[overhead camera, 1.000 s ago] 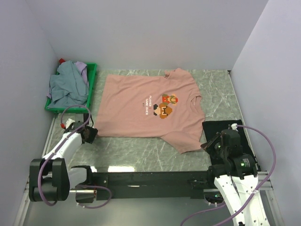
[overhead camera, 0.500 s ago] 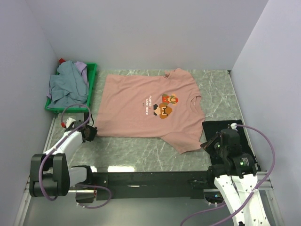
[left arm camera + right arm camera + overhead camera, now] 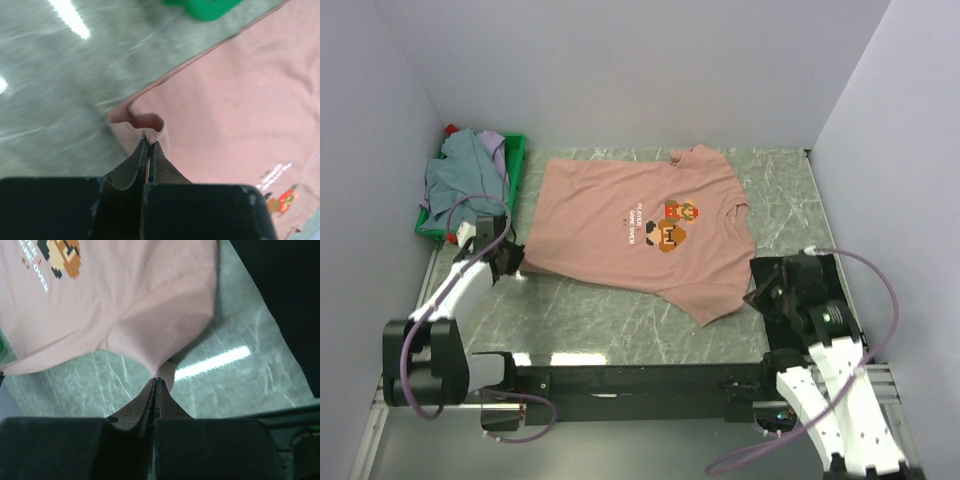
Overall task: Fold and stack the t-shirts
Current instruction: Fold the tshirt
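Observation:
A salmon-pink t-shirt (image 3: 620,225) with a pixel-figure print lies spread on the table, collar to the right. My left gripper (image 3: 512,262) is shut on its near-left hem corner, and the cloth (image 3: 235,100) bunches at the gripper's (image 3: 149,143) tips. My right gripper (image 3: 756,296) is shut on the near sleeve's tip, and the pink cloth (image 3: 125,300) pulls into a point at that gripper's (image 3: 156,380) jaws. A black rectangular pad (image 3: 845,275) lies flat under the right arm. Grey-blue (image 3: 460,185) and lavender (image 3: 495,145) t-shirts are heaped in the crate.
The green plastic crate (image 3: 517,165) stands at the far left against the wall; its corner (image 3: 205,7) shows in the left wrist view. White walls close in the table on three sides. Bare marbled table (image 3: 610,320) lies between the shirt and the arms' bases.
My left gripper has closed on the hem corner and moved away from the base. The right gripper has shifted slightly up the table with the sleeve. The shirt's near edge is pulled taut.

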`<action>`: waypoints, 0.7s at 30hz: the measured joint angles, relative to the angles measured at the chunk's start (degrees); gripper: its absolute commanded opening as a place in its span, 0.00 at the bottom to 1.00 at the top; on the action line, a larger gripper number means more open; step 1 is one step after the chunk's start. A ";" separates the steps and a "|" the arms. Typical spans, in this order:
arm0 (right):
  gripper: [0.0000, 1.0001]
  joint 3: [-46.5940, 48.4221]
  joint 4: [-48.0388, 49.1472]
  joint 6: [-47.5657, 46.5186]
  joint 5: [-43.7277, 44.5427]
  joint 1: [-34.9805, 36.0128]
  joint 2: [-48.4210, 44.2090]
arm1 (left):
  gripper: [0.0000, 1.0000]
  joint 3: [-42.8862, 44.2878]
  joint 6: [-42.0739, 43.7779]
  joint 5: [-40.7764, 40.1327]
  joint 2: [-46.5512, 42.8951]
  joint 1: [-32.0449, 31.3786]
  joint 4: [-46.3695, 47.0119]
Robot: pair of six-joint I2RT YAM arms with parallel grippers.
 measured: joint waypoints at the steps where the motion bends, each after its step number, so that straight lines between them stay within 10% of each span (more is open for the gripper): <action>1: 0.00 0.98 1.44 -0.04 0.07 0.00 3.28 | 0.01 1.68 0.22 0.46 2.05 -0.04 0.61; 21: 0.00 19.52 25.64 -1.75 1.57 -3.87 44.70 | 0.01 23.96 0.63 4.13 27.39 -0.20 0.46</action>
